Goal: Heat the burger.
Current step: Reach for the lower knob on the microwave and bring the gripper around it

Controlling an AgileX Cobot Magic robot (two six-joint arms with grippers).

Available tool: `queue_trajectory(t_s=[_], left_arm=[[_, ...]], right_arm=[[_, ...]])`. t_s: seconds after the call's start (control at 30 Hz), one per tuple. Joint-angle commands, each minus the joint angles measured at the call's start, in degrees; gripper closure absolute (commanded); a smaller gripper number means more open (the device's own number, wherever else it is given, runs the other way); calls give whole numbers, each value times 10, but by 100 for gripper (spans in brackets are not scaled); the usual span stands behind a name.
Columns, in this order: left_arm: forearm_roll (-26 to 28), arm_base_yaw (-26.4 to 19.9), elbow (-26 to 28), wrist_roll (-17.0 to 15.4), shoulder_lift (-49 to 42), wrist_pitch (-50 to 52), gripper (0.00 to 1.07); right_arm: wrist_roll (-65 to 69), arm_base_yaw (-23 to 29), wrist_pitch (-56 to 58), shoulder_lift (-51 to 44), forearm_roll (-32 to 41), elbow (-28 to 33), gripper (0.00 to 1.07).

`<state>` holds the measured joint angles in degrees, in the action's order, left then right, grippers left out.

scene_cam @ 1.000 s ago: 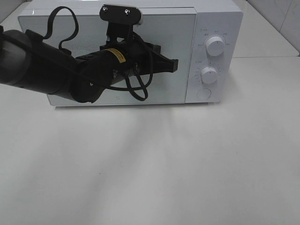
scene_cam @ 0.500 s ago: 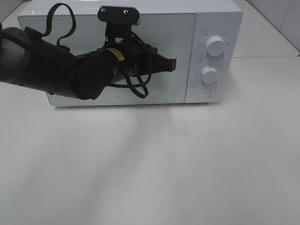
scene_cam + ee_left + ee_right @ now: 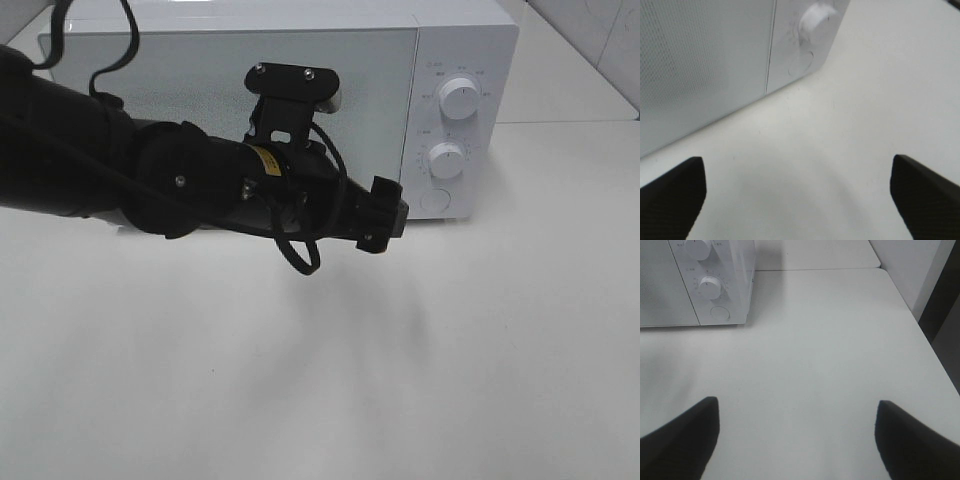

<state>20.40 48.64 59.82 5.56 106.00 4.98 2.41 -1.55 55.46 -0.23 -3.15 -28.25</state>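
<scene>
The burger is out of view. A white microwave (image 3: 200,70) stands at the back of the table with its door shut. My left gripper (image 3: 385,215) hovers in front of the door's lower right corner, close to the round button (image 3: 434,200). In the left wrist view its fingers (image 3: 675,185) stand far apart over bare table, open and empty, with the microwave (image 3: 700,65) ahead. My right gripper (image 3: 795,440) is open too, with nothing between its fingers (image 3: 685,435), and lies outside the exterior high view.
Two white knobs (image 3: 459,97) (image 3: 446,159) sit on the microwave's right panel above the button. The white table (image 3: 400,350) spreads in front. Its right edge (image 3: 920,330) drops off beside a dark gap in the right wrist view.
My left arm has swung down and to the right, from in front of the door's middle to its lower right corner. Its jaws have gone from shut to open. The right gripper has not changed.
</scene>
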Motion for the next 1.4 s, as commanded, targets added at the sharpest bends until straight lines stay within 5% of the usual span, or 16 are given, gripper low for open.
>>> queue_trajectory(t_s=[0.03, 0.47, 0.67, 0.87, 0.9, 1.2, 1.4], left_arm=[[-3, 2, -1, 0, -25, -68, 7], [-77, 1, -1, -4, -170, -384, 6], [-80, -17, -1, -11, -222, -427, 6], [-81, -115, -1, -17, -254, -477, 6], [-81, -163, -1, -7, -257, -502, 6], [-78, -360, -1, 11, -260, -601, 6], [-72, -438, -1, 10, -260, -645, 6]], right_arm=[[-1, -5, -5, -17, 0, 2, 32], [-1, -5, -5, -17, 0, 2, 32], [-1, -5, -5, -17, 0, 2, 32], [-1, -5, -5, -17, 0, 2, 32], [-1, -5, -5, -17, 0, 2, 32], [-1, -5, -5, -17, 0, 2, 32], [-1, -5, -5, -17, 0, 2, 32]])
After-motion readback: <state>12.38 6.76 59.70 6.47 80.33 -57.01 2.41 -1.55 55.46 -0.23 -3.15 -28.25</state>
